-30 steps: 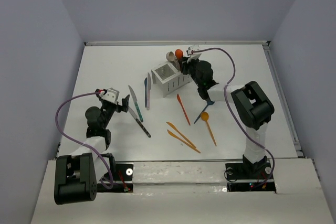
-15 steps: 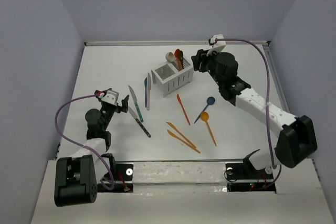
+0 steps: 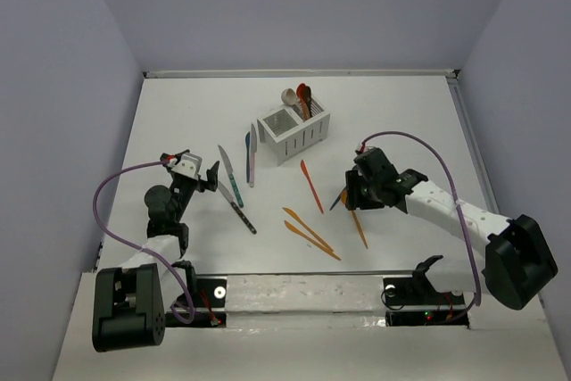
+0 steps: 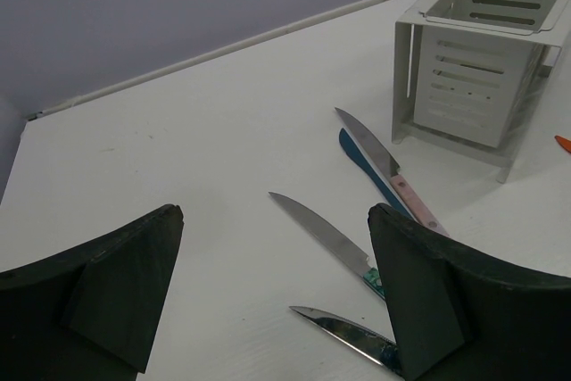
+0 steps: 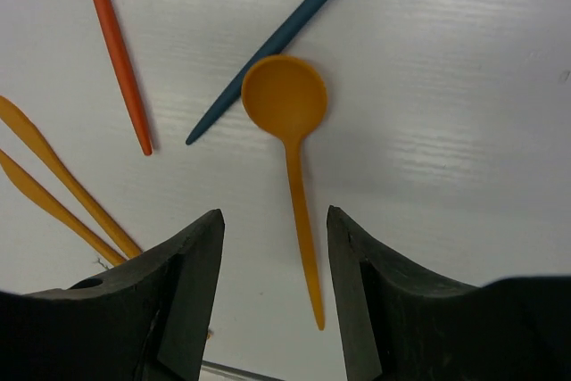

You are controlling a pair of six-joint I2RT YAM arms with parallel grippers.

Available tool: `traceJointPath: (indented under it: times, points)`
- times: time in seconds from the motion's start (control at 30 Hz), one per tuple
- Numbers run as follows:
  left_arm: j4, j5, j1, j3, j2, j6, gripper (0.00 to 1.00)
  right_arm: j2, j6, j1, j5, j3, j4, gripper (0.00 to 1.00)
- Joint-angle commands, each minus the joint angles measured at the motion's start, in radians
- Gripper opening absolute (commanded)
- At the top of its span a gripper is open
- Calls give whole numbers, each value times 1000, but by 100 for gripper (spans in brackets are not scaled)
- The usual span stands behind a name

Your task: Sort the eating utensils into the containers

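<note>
We hold our right claw (image 5: 275, 229) low over the orange spoon (image 5: 287, 104), jaws partly apart and gripping nothing. The spoon lies flat on the table (image 3: 178, 113) right of centre, handle pointing near, with a blue spoon (image 5: 268, 51) slanting just beside its bowl. An orange-red knife (image 5: 116, 51) and two orange knives (image 3: 310, 233) lie to its left. Our left claw (image 4: 277, 292) stands wide and empty at the left, with four knives (image 4: 326, 238) on the table beyond it. The white caddy (image 3: 293, 134) sits far of centre, and at least three spoons (image 3: 297, 97) stand in its far compartment.
</note>
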Motion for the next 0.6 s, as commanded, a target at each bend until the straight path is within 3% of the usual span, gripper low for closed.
traceJointPath:
  times: [0.0,0.4,0.47,0.57]
  points:
    - [86,13,-4,-4,-18,19,98,-44,95,40,-1,-20,-41,56]
    - [86,15,-4,-7,-21,22,98,229,194,97,126,-6,-50,52]
    - [88,15,-6,-9,-23,22,98,272,199,97,132,3,-44,45]
    - [88,19,-6,-9,-24,22,98,311,199,108,135,6,-40,16]
